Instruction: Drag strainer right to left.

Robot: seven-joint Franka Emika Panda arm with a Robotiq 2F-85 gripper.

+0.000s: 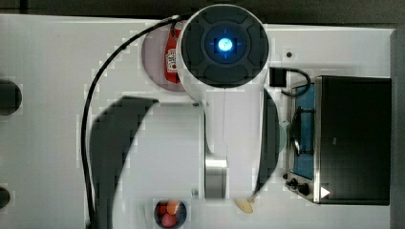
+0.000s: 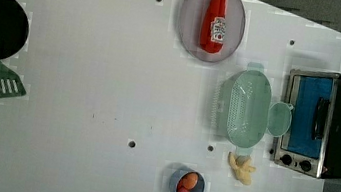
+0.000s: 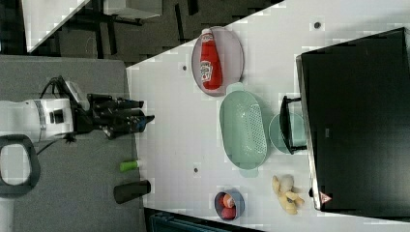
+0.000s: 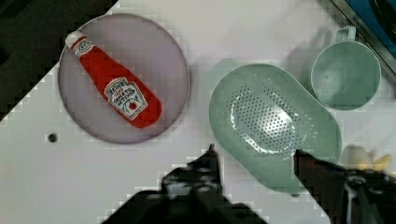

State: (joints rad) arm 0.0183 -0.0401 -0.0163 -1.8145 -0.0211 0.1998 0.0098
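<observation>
The strainer (image 2: 245, 108) sits upright on the white tabletop (image 2: 102, 66), untouched, toward the left view's right. Its long side runs along the front of the toaster oven (image 2: 317, 121), with the small mint cup (image 2: 279, 119) wedged between the two and seemingly touching the strainer's rim. Beyond one tab handle lies the grey plate (image 2: 189, 23) carrying the ketchup bottle (image 2: 215, 19). Past the other handle there's a pale yellow toy (image 2: 241, 167), and farther out a little bowl (image 2: 186, 186) with red and orange pieces in it.

The gripper (image 4: 254, 161) hangs well above all this, looking down. Its two dark fingers (image 4: 205, 170) are spread apart with nothing between them, and in the wrist view they frame the near rim of the strainer.

I'd say the job has barely begun: this is the approach, and no contact yet. Next the arm needs to come down and catch the strainer, either by pinching a wall or by hooking a finger inside the rim. It can then be pulled across the open tabletop toward the left view's left, away from the oven. The cup sits so close that it could get nudged along.
</observation>
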